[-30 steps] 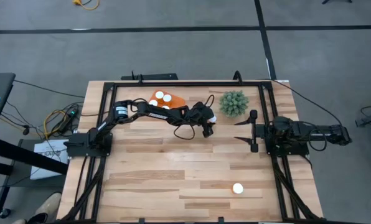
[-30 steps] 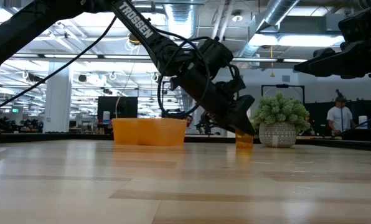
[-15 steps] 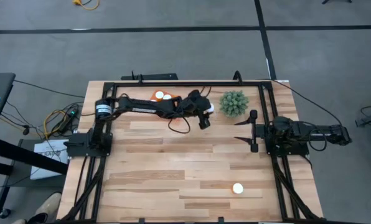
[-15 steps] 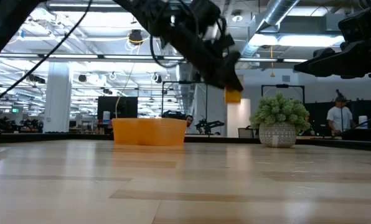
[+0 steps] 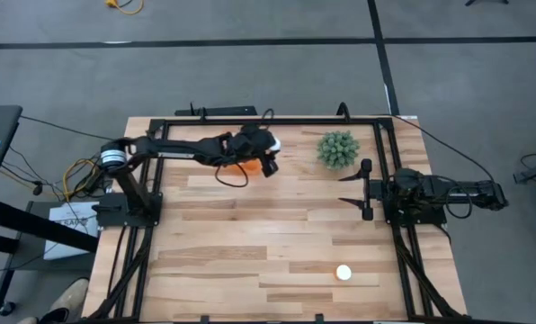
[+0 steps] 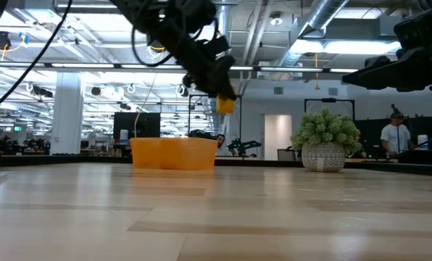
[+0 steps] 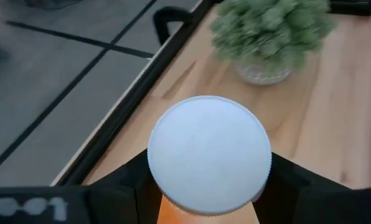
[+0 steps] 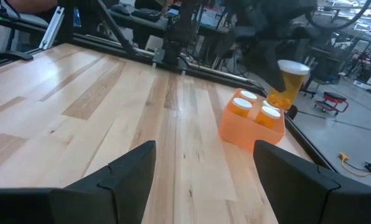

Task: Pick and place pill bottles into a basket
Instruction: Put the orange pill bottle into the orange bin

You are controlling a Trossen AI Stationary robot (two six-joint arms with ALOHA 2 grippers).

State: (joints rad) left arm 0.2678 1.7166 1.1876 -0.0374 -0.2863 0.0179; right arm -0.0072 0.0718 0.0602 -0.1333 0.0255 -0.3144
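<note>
Behind the tabletop (image 6: 216, 217) stretches a bright hall with ceiling ducts and strip lights, and a person (image 6: 395, 141) stands far back beyond the far edge. My left gripper (image 5: 270, 155) is raised over the back of the tabletop, clamped on a pill bottle (image 6: 225, 105) whose orange body hangs in the air above and just to one side of the basket (image 6: 174, 153) in the low view. From my left wrist the bottle's round white cap (image 7: 209, 154) fills the space between my dark fingers (image 7: 120, 186), with the potted plant (image 7: 269, 34) on the wood beyond it. From above, my left arm reaches from its base along the back rail, and the gripper covers most of the basket, of which only a sliver of orange shows beneath it. My right wrist view shows the basket's inside better: four white-capped bottles (image 8: 254, 104) stand upright in it, and the held bottle hovers above its far corner. Another pill bottle (image 5: 343, 272) stands alone near the front edge of the tabletop, well apart from everything else. My right gripper (image 5: 356, 187) waits at the right side, its fingers spread wide apart and holding nothing, near the plant.
</note>
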